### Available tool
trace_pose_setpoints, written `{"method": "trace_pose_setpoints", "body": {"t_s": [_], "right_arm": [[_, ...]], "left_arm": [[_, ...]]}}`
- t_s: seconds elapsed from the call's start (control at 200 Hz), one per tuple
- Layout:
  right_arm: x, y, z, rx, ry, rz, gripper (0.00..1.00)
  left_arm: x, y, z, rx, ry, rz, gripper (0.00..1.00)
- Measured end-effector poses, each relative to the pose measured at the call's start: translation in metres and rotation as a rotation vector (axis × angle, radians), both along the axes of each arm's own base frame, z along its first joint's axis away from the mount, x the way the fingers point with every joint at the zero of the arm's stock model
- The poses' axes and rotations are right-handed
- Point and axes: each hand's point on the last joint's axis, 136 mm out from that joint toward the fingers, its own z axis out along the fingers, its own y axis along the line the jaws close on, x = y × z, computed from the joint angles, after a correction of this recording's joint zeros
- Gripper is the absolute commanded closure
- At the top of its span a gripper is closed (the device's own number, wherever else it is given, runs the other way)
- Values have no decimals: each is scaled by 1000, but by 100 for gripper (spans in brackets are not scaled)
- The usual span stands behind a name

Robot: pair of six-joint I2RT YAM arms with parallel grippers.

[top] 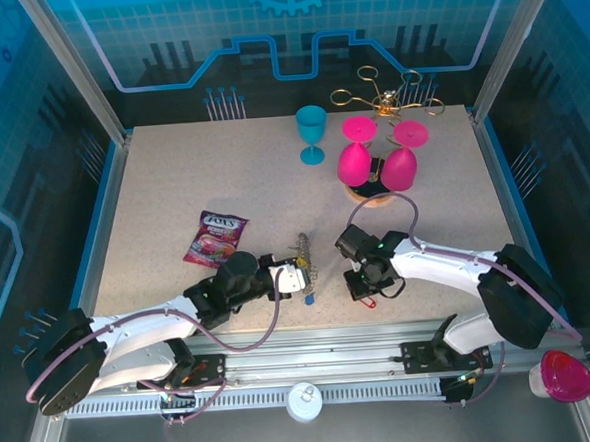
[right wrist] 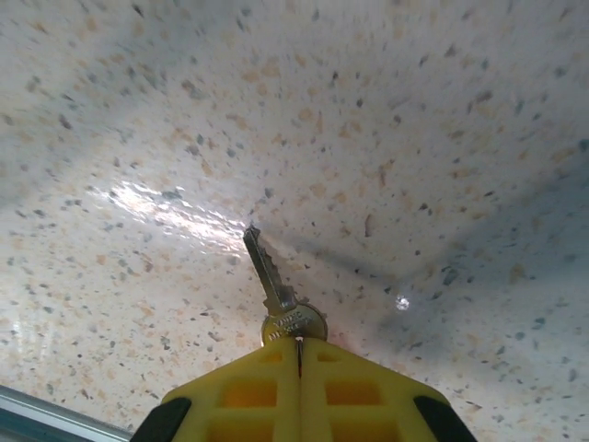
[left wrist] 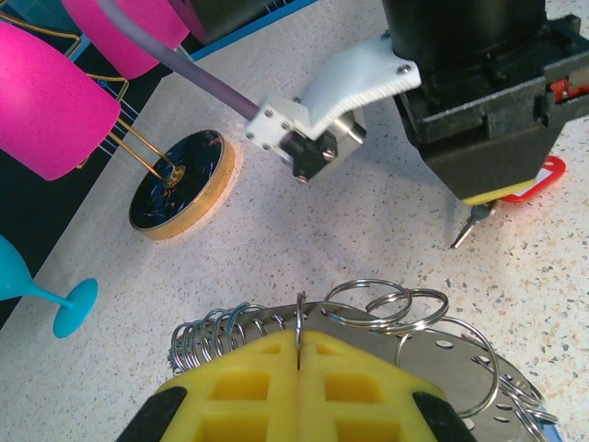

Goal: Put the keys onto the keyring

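My left gripper (left wrist: 299, 348) is shut on a thin silver split ring (left wrist: 301, 318) standing edge-on on a flat metal plate (left wrist: 451, 359). Several more silver rings (left wrist: 386, 302) are threaded along that plate. From above, the left gripper (top: 297, 278) sits just left of the right gripper (top: 365, 289). My right gripper (right wrist: 298, 352) is shut on the head of a silver key (right wrist: 274, 281), its blade pointing down at the table. In the left wrist view that key (left wrist: 469, 224) hangs under the right gripper beside a red-rimmed tag (left wrist: 538, 180). A small blue key head (top: 309, 299) lies below the left gripper.
A candy bag (top: 216, 236) lies at the left. Behind the grippers two pink goblets (top: 355, 162) hang over a round wooden base (left wrist: 179, 184). A teal goblet (top: 312, 132) and a gold wire rack (top: 383, 95) stand at the back.
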Motion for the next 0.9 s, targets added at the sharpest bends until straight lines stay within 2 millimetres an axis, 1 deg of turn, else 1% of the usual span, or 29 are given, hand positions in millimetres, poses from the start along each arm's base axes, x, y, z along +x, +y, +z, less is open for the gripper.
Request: {"method": "trace_pose_setpoints", "body": {"t_s": [0.155, 0.215, 0.28, 0.36, 0.4, 0.445, 0.61, 0.755, 0.846, 0.901], "right_arm": [[23, 8, 15, 31, -59, 13, 100], [31, 12, 16, 37, -70, 18, 100], [38, 16, 12, 38, -74, 26, 100], [42, 19, 3, 33, -66, 31, 93], [44, 20, -1, 31, -62, 30, 88], [46, 21, -5, 30, -63, 36, 86], [57, 25, -4, 53, -94, 32, 72], [60, 24, 2, 78, -128, 26, 69], [53, 20, 6, 94, -136, 20, 68], [48, 18, 4, 99, -129, 18, 68]], "left_arm": [[0, 0, 0, 0, 0, 0, 100], [0, 0, 0, 0, 0, 0, 100], [0, 0, 0, 0, 0, 0, 100], [0, 0, 0, -1, 0, 1, 100], [0, 0, 0, -1, 1, 2, 100], [0, 0, 0, -2, 3, 2, 100], [0, 0, 0, -5, 6, 4, 100], [1, 1, 0, -7, 8, 7, 100], [1, 1, 0, -9, 12, 9, 100], [1, 1, 0, -10, 14, 10, 100]]}}
